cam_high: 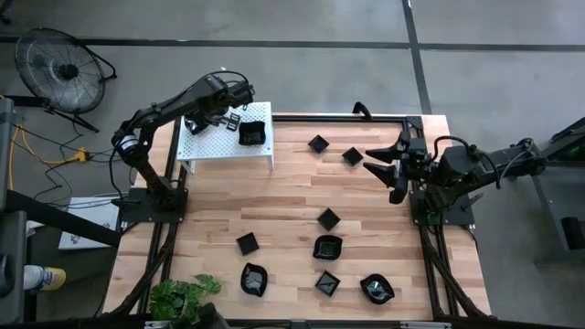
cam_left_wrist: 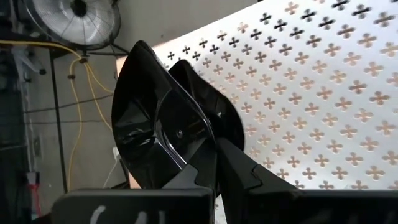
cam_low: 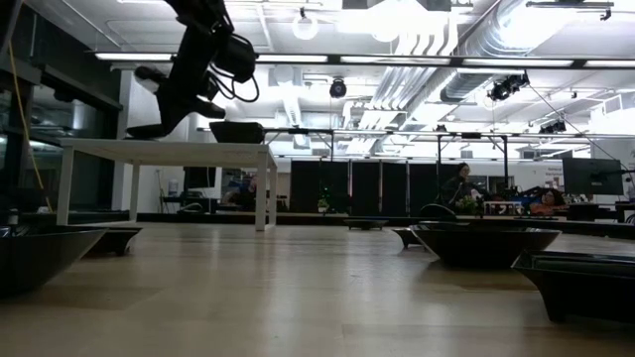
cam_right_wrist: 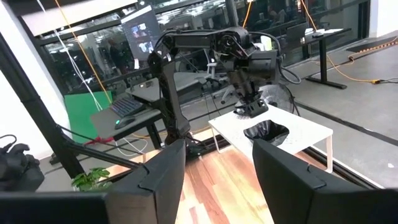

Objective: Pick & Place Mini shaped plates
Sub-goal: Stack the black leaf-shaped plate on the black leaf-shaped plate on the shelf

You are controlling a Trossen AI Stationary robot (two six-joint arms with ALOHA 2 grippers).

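Observation:
My left gripper (cam_high: 196, 123) hangs over the left part of the white perforated shelf (cam_high: 215, 146), shut on a glossy black leaf-like mini plate (cam_left_wrist: 158, 140); the low view shows that plate (cam_low: 159, 127) just above the shelf top. A second mini plate (cam_high: 251, 134) rests on its base on the shelf's right part. Several more mini plates lie on the wooden table, such as a square one (cam_high: 328, 218) and a wavy one (cam_high: 254, 279). At the table's right edge my right gripper (cam_high: 384, 166) waits open and level, holding nothing. My left gripper has the leaf-like plate by one end of its rim (cam_left_wrist: 199, 158), pinched between the two fingers. Both fingers show beside the plate. The fingers slant down from above. The plate is clear of the shelf, tilted, its hollow side toward the wrist camera.
The shelf stands on legs at the table's far left corner. A potted plant (cam_high: 178, 297) sits at the near left edge. A fan (cam_high: 64, 66) stands on the floor beyond the table's left. Bare wood lies in the table's middle (cam_high: 274, 196).

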